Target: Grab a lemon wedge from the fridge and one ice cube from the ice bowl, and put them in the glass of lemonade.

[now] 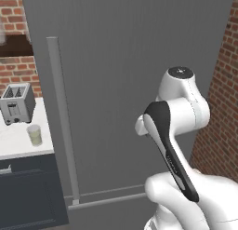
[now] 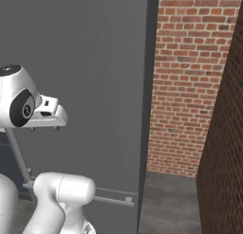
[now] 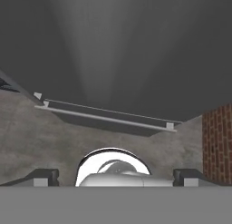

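Tall dark grey fridge [image 1: 130,84] straight ahead, door closed, long light-grey vertical bar handle [image 1: 60,122] running down its left edge, a second light-grey bar [image 1: 109,200] lying horizontally low on the front. Same closed door seen from the right base view [image 2: 80,62], with a red brick wall [image 2: 190,81] beyond its right edge and grey floor [image 2: 166,204] below.

White counter [image 1: 14,140] to the left of the fridge, carrying a silver two-slot toaster [image 1: 17,103] at the far side and a short clear tumbler of pale yellow-green lemonade [image 1: 35,135] nearer, just right of and in front of the toaster, close to the counter's right edge beside the fridge handle.

End effector [image 3: 115,175] held in front of the fridge door, pointing down along it toward the floor, two dark finger tips [image 3: 43,175] spread wide apart with nothing between them. Horizontal bar [image 3: 106,119] beyond the tips in the hand view, apart from them. Glass well off to the left of the end effector, on the counter, not touched. Fridge door near but no contact visible.
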{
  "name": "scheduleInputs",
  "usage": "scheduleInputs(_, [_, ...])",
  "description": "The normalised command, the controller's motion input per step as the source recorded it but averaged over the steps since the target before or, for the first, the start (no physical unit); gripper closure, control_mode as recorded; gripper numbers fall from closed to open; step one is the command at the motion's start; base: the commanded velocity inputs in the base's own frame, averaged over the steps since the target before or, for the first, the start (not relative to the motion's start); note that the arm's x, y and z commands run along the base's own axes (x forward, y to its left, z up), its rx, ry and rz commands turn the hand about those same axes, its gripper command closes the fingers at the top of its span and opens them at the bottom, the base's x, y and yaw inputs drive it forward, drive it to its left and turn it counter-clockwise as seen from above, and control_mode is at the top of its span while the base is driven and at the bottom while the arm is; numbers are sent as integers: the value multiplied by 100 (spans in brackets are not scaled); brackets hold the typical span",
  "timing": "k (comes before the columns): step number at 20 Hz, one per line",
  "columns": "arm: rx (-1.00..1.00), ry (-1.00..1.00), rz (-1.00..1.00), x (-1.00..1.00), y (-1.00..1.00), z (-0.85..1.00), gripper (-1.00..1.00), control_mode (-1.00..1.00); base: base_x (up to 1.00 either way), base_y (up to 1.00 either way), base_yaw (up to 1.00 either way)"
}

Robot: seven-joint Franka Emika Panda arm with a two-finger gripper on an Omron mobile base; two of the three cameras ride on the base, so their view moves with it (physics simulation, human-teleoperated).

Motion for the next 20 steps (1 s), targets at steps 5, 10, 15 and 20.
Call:
scheduleInputs(5, [0, 2, 0, -19, 11, -2, -100, 100, -20, 49, 0])
scheduleInputs(10, [0, 0, 0, 0, 0, 0, -100, 100, -3, 100, 0])
scheduleInputs(15, [0, 0, 0, 0, 0, 0, -100, 100, 8, 100, 0])
scheduleInputs(20, [0, 0, 0, 0, 0, 0, -100, 100, 36, 100, -1])
